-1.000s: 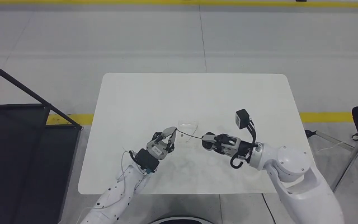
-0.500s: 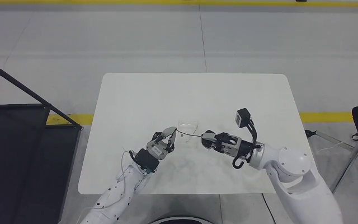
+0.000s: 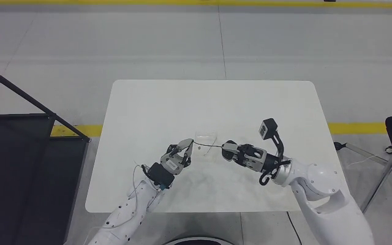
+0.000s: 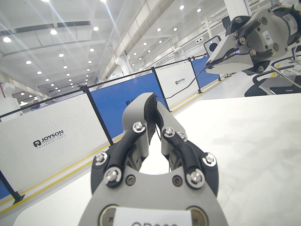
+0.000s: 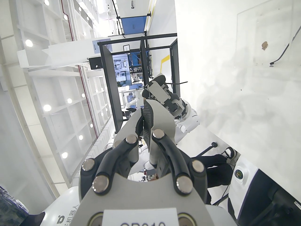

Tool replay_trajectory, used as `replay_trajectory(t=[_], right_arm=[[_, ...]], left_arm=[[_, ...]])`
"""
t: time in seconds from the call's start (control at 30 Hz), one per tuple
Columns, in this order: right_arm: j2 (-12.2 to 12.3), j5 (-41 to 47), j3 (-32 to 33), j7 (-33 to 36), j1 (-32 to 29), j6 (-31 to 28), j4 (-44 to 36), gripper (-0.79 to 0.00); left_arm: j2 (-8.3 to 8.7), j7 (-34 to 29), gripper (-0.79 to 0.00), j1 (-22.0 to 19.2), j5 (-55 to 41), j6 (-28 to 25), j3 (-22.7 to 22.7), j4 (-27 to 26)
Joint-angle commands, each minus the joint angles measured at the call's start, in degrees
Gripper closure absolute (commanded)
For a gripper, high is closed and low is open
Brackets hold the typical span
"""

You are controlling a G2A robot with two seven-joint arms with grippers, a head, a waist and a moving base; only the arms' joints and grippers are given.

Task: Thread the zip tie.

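**Zip tie strung between both grippers, mid-table**

Top view: the white, round-cornered table [image 3: 184,104] has a smooth matte top. Just below frame centre the left gripper [image 3: 190,145] and right gripper [image 3: 224,150] face each other tip to tip, slightly apart. The zip tie [image 3: 207,147], a thin black plastic strand, spans the gap with a slight sag. Both sets of jaws are clenched on it, one per end. A small clear box [image 3: 206,136] with glassy walls sits behind the strand in frame.

Left wrist view: the left gripper [image 4: 154,98] has grey metal fingers w/ ribbed black pads, pinched tight on the zip tie [image 4: 185,86]. The strand arcs off to the wedge-shaped tips of the right gripper [image 4: 208,65], which are closed on its far end. The table [image 4: 235,130] lies beneath.

Right wrist view: the right gripper [image 5: 145,104] has its ribbed pads pressed together. Beyond it is the left gripper [image 5: 157,90], w/ a short stiff tail of zip tie [image 5: 181,83] poking out. The clear box [image 5: 258,24] holds a spare black tie [image 5: 279,57], curved w/ a blocky head.
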Motion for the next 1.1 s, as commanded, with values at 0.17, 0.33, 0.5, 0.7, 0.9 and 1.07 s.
replay_trajectory(t=[0.17,0.33,0.5,0.7,0.9,1.07], right_arm=[[-0.08,0.84,0.18,0.17,-0.16,-0.73,0.3,0.0],[-0.14,0.27,-0.25,-0.1,0.19,-0.14,0.37,0.0],[-0.23,-0.84,-1.08,-0.84,0.9,1.42,0.24,0.0],[-0.4,-0.73,-1.56,-1.44,1.2,1.14,0.32,0.0],[-0.52,-0.05,-1.47,-1.74,0.86,-0.16,0.39,0.0],[-0.6,1.25,-0.91,-1.52,0.08,-2.31,0.57,0.0]], left_arm=[[0.0,0.0,0.0,0.0,0.0,0.0,0.0,0.0],[0.0,0.0,0.0,0.0,0.0,0.0,0.0,0.0],[0.0,0.0,0.0,0.0,0.0,0.0,0.0,0.0],[0.0,0.0,0.0,0.0,0.0,0.0,0.0,0.0],[0.0,-1.57,0.0,0.33,0.24,-0.36,0.04,-0.87],[0.03,-2.56,0.0,0.79,0.13,-2.04,-0.06,-1.62]])
